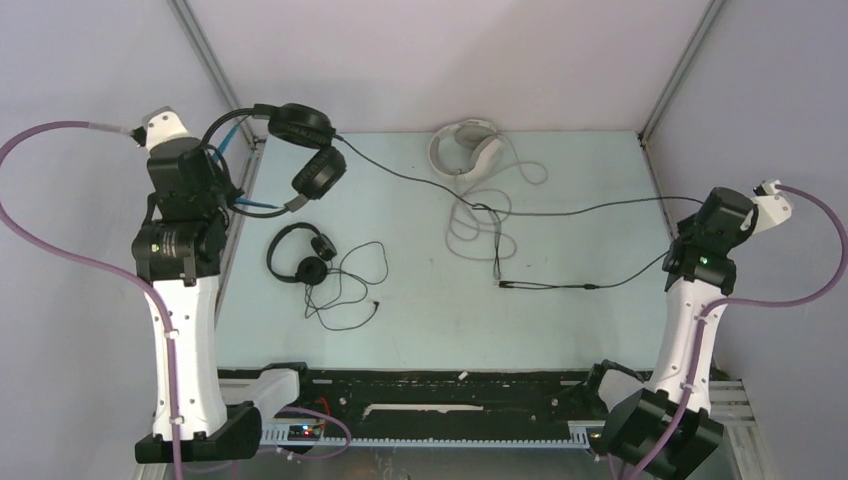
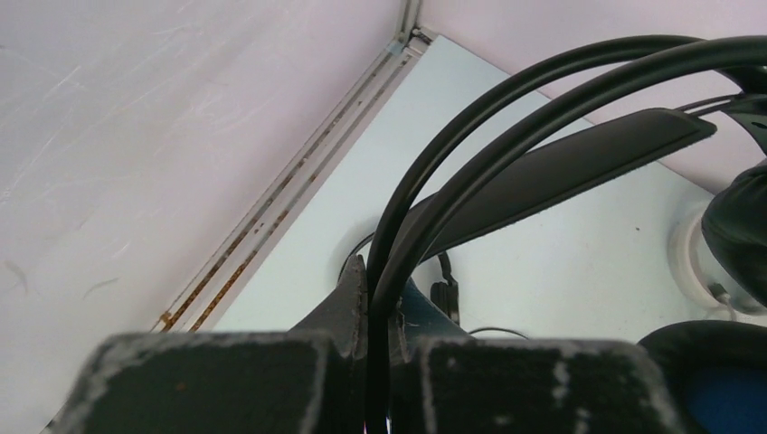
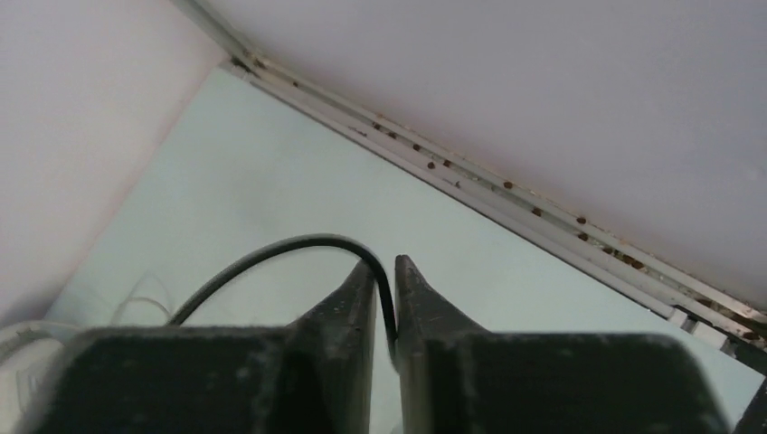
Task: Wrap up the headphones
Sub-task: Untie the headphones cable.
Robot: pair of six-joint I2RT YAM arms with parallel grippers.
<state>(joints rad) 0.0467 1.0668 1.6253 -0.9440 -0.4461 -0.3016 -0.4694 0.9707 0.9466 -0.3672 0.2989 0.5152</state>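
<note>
The bulky black headphones (image 1: 305, 150) with the blue-lined headband hang above the far left of the table. My left gripper (image 1: 222, 172) is shut on their thin headband wires (image 2: 380, 289). The padded strap (image 2: 561, 172) and a blue-lined ear cup (image 2: 724, 380) show in the left wrist view. Their black cord (image 1: 560, 212) stretches across the table to my right gripper (image 1: 690, 225), which is opening with the cord (image 3: 271, 249) still between its fingertips (image 3: 387, 271). The white-grey headphones (image 1: 465, 150) lie at the back centre. The small thin black headphones (image 1: 298, 255) lie at the left with a loose cord (image 1: 345, 290).
The white pair's pale cord (image 1: 480, 215) lies in loops in the middle of the table, crossed by the black cord. A plug end (image 1: 505, 285) lies near the centre. Walls with metal rails close the table on the left (image 2: 271, 217), right and back (image 3: 506, 185).
</note>
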